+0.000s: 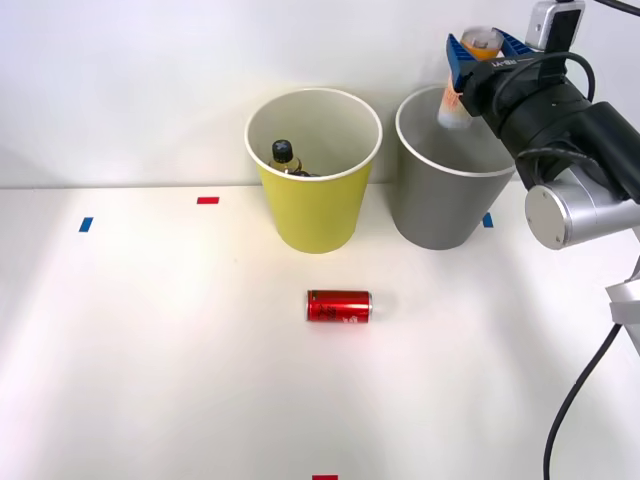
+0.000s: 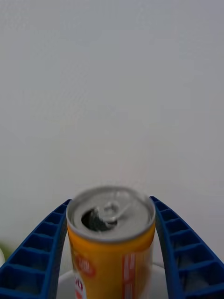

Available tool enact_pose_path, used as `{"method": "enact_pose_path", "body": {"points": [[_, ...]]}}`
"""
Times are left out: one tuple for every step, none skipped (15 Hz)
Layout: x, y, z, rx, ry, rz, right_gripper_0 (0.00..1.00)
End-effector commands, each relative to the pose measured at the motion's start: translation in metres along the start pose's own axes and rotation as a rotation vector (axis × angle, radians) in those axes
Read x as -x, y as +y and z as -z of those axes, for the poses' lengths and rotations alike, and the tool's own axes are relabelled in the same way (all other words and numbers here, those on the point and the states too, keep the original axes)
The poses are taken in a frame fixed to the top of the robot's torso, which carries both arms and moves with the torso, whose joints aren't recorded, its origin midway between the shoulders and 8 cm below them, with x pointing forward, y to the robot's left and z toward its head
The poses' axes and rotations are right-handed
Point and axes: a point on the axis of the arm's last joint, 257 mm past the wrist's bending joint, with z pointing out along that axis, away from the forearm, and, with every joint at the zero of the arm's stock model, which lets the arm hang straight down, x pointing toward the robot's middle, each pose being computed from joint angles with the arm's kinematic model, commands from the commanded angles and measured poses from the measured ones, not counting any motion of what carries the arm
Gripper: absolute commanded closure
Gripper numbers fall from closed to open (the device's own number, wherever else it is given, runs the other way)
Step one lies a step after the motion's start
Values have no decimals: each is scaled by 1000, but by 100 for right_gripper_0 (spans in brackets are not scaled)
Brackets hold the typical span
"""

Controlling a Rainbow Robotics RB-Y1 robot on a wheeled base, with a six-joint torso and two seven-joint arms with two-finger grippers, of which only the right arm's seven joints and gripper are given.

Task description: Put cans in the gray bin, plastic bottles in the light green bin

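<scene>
My right gripper (image 1: 478, 52) is opening around the orange and white can (image 1: 462, 88), with it upright above the gray bin (image 1: 450, 200), over the bin's right rear part. In the wrist view the can (image 2: 111, 243) shows its silver top with an open tab hole, one blue ribbed finger (image 2: 35, 254) on each side of it. A red can (image 1: 339, 305) with white lettering lies on its side on the white table in front of the bins. The light green bin (image 1: 313, 205) stands left of the gray one, and a plastic bottle (image 1: 287, 158) with a black cap lies inside it.
Small tape marks sit on the table: blue (image 1: 85, 224) at the left, red (image 1: 207, 200) behind it, red (image 1: 324, 477) at the front edge, blue (image 1: 487, 221) beside the gray bin. A white wall stands close behind the bins. A black cable (image 1: 580, 395) hangs at the right.
</scene>
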Motion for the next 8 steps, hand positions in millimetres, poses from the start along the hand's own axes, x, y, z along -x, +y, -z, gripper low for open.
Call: {"method": "enact_pose_path", "body": {"points": [[-3, 2, 1, 4, 5, 1, 0], [-6, 0, 5, 4, -4, 0, 0], [-7, 0, 9, 9, -22, 1, 0], [-11, 1, 14, 14, -33, 4, 0], [-15, 1, 23, 22, -54, 7, 0], [-16, 2, 31, 27, -74, 1, 0], [-17, 3, 41, 31, -89, -7, 0], [-16, 6, 55, 39, -98, -15, 0]]}}
